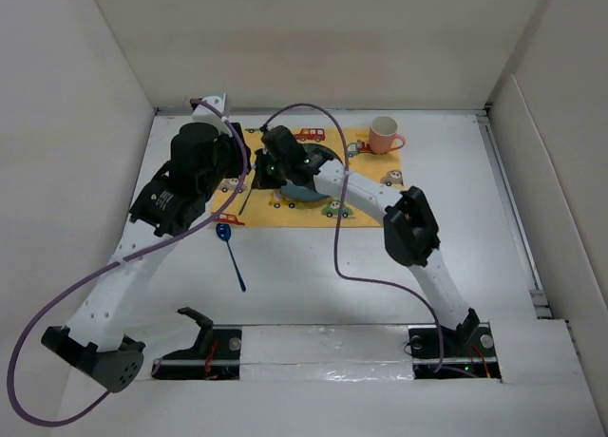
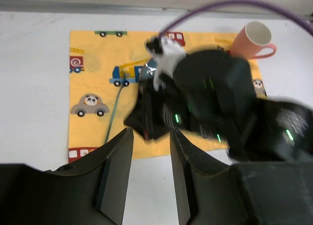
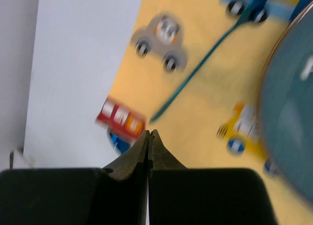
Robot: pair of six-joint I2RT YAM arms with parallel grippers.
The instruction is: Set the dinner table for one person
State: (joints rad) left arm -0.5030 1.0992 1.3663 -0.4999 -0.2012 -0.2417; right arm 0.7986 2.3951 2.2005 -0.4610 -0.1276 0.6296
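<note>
- The dinner table (image 1: pixel 456 228) is the plain white surface under both arms. It stretches well beyond everything lying on it.
- A yellow mat (image 1: pixel 366 204) printed with cartoon cars lies on the far middle of the table, and both grippers are over that area.
- The left gripper (image 2: pixel 150 133) has its fingers (image 2: pixel 115 156) parted by a modest gap with nothing between them. Bare white table and the mat's near edge show through the gap in the left wrist view.
- The right gripper (image 3: pixel 149 133) has its two fingers pressed together, holding nothing. It points down at the left part of the mat, with bare table off to its left in its own camera.
- A blue-grey plate (image 1: pixel 304 192) lies on the mat just beside the right gripper and is partly hidden by that arm in the top view.
- A thin teal-handled utensil (image 3: pixel 205 63) lies on the mat left of the plate. Its near end is close to the right gripper's tips.
- A pink mug (image 1: pixel 385 135) stands upright at the mat's far right corner, well apart from both grippers.
- A blue spoon (image 1: pixel 231 256) lies on the bare table just off the mat's near left corner.
</note>
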